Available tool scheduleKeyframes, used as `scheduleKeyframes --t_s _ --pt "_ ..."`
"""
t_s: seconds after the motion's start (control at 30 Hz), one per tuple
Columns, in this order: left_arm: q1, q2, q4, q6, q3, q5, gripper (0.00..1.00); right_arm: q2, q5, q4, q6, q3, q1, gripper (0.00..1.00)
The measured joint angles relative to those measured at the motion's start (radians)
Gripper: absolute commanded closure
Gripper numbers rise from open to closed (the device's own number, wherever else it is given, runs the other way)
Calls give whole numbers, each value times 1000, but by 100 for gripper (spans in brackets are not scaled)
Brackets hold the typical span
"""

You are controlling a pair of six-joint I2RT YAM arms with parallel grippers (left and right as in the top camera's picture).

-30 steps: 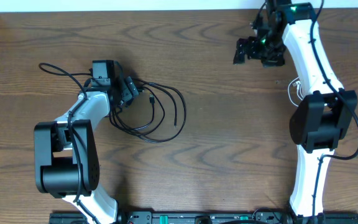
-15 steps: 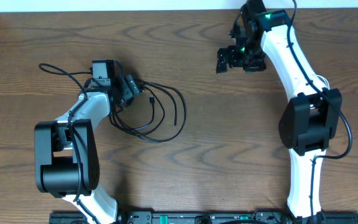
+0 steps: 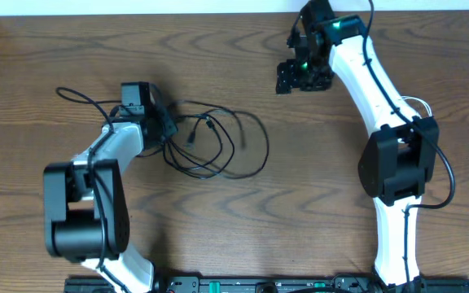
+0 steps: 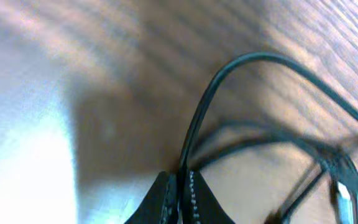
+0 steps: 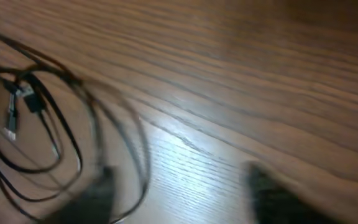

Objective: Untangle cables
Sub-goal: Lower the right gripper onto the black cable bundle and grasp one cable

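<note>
Seen from overhead, the black cable [image 3: 215, 155] lies on the wooden table [image 3: 300, 212] at about 9 o'clock from the centre. Its loose loops fan out toward 3 and 4 o'clock from the left gripper [image 3: 166, 126]. That view hides the left fingertips under the wrist housing. The left wrist camera shows them: the left gripper [image 4: 180, 186] is pressed together on a single strand of the black cable [image 4: 229, 68], which rises from between the tips and arcs away toward 3 o'clock. More loops and a silver-tipped plug [image 4: 344, 193] lie blurred at 4 o'clock in that view.

The right gripper [image 3: 300, 75] is at 1 o'clock, near the table's far edge and well apart from the cable. Overhead it is only a dark lump, so its jaws cannot be read there. The right wrist camera shows its fingers [image 5: 98, 196] as two blurred dark shapes spread apart, with bare wood between them and nothing held. That view also catches the cable's loops [image 5: 76, 146] at 9 o'clock.

A thin white strand [image 3: 418, 102] shows beside the right arm [image 3: 373, 89] at 3 o'clock; I cannot tell what it is.
</note>
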Motion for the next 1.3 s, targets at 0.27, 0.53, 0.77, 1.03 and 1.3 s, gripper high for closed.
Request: scheduleKeyframes --t_s 0.27,0.53,0.77,1.03,1.3 --pt "18 -196 -69 0 -7 14 93 0 0 -29 2 0 52 99" --pt "18 -186 -48 58 -8 137 92 0 -3 14 4 -1 133 51" --pt "17 -186 -46 82 -8 162 93 1 -31 42 -77 -2 221 15" --pt "23 -186 -47 70 -8 147 92 52 -324 -73 -505 -2 288 20" --pt "48 -186 -48 52 -8 147 93 106 -506 -199 -882 -13 288 27"
